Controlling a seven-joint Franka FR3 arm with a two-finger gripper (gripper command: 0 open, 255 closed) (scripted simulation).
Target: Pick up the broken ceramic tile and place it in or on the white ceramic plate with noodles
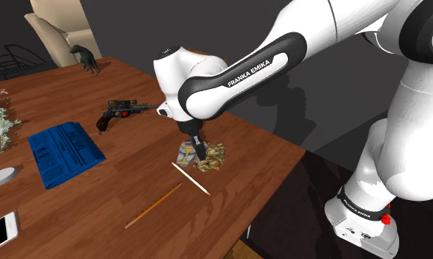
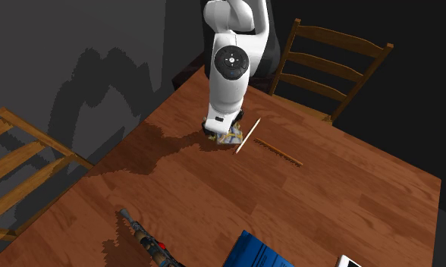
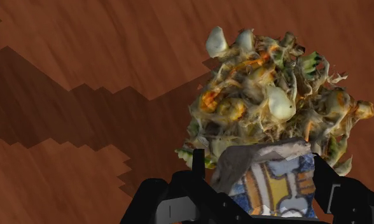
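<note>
Shoulder view, left to right: white phone, blue book, toy gun, brown stick and white stick lie on the wooden table; none belongs to the task. Next is the gripper, low over the table. In the wrist view its jaws are clamped on the broken tile, patterned blue, yellow and white. The tile sits just beside the noodle heap, on its left in the shoulder view, not on it. The plate under the noodles is hard to make out.

Progress, as judged: grasp done; lift-off can't be told. Carrying it over and releasing it onto the noodles remain.

Writing: "FRANKA EMIKA" on the arm.
</note>
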